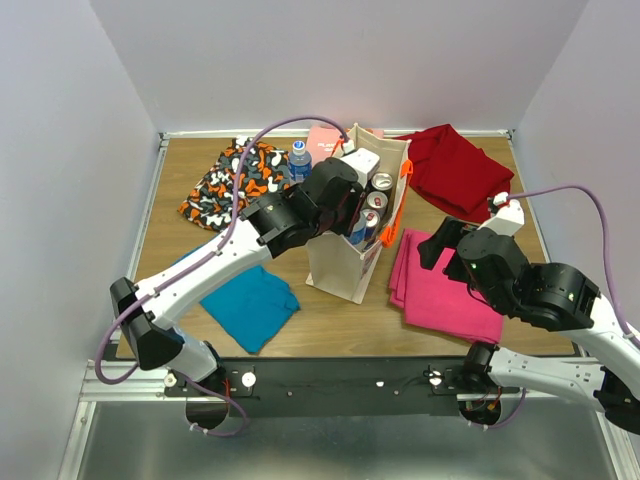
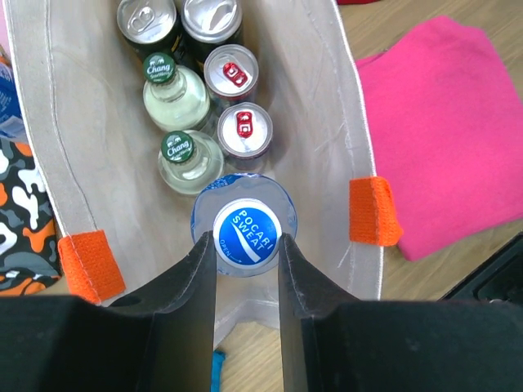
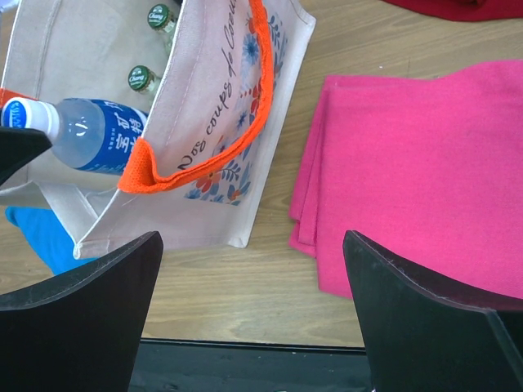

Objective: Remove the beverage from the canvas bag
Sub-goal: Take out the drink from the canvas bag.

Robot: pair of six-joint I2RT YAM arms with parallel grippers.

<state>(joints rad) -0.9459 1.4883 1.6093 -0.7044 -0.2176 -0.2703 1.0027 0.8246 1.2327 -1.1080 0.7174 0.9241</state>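
Observation:
The beige canvas bag (image 1: 343,272) with orange handles (image 2: 373,211) stands open at the table's middle. My left gripper (image 2: 247,242) reaches into its mouth from above and is shut on the blue cap of a Pocari Sweat bottle (image 2: 247,230). In the right wrist view the bottle (image 3: 96,135) pokes out over the bag's rim, tilted, beside the printed side of the bag (image 3: 214,131). Two red-tab cans (image 2: 243,128), two other cans and two green-capped bottles (image 2: 176,150) stay inside the bag. My right gripper (image 3: 253,245) is open and empty, right of the bag.
A pink folded cloth (image 1: 440,285) lies under my right gripper. A dark red cloth (image 1: 455,170) lies at the back right, a camouflage cloth (image 1: 230,185) at the back left, a teal cloth (image 1: 250,305) at the front left. Another bottle (image 1: 299,158) stands left of the bag.

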